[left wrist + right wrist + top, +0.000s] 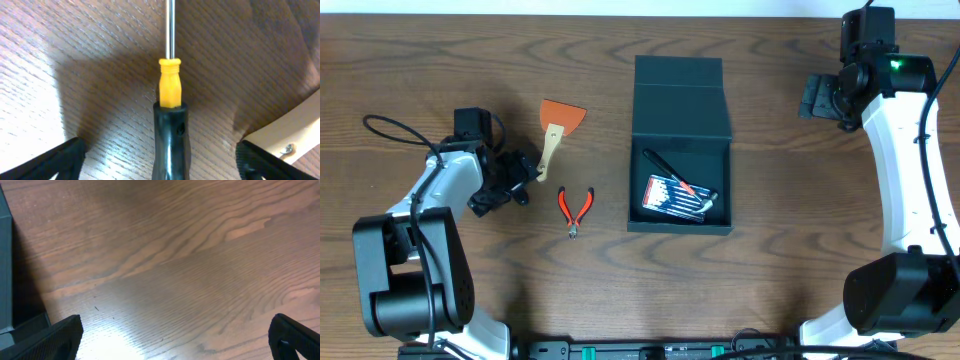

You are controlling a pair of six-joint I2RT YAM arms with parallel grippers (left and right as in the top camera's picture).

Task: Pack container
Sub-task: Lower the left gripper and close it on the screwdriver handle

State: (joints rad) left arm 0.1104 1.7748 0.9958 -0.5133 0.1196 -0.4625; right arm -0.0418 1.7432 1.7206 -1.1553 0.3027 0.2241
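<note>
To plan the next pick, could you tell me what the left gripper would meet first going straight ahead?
Probably the screwdriver: its black-and-yellow handle lies on the table, centred in the open left gripper; depth is unclear.

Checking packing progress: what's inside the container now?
In the open container lie a flat pack of small tools and a long black tool resting partly over it. Whatever is under the pack is covered.

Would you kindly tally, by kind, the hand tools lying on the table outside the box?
Scraper: 1
Pliers: 1
Screwdriver: 1
Total: 3
</note>
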